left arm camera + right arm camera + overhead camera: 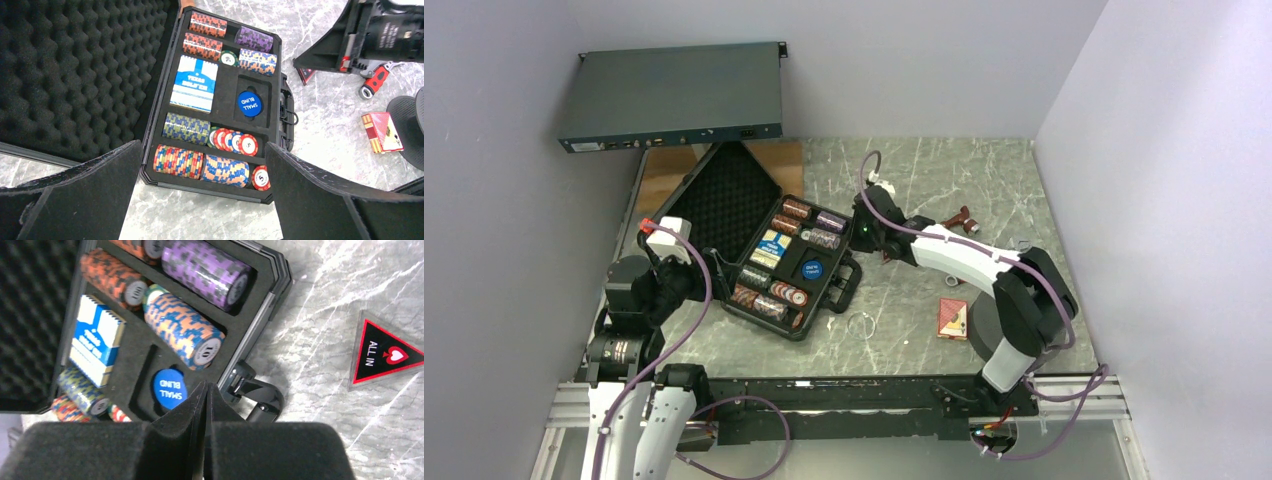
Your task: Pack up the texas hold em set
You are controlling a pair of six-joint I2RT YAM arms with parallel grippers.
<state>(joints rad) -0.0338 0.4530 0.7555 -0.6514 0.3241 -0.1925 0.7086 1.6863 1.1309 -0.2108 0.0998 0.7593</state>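
The black case (808,330) lies open, its egg-crate foam lid (727,197) leaning back to the left. Its tray holds rolls of striped chips (225,170), a blue and white card box (195,83) and a blue "small blind" disc (249,103). My left gripper (202,148) hangs open above the tray's near left corner, nothing between its fingers. My right gripper (207,388) is shut and empty, its tips just over the tray's edge between the blue disc (169,388) and the case handle (260,400). A red card box (952,318) lies on the table right of the case.
A dark-grey rack unit (674,95) sits at the back left. A reddish-brown gavel-like object lies behind the right arm. A clear triangular "ALL IN" marker (382,352) rests on the table right of the case. A thin ring (859,325) lies by the case's front corner.
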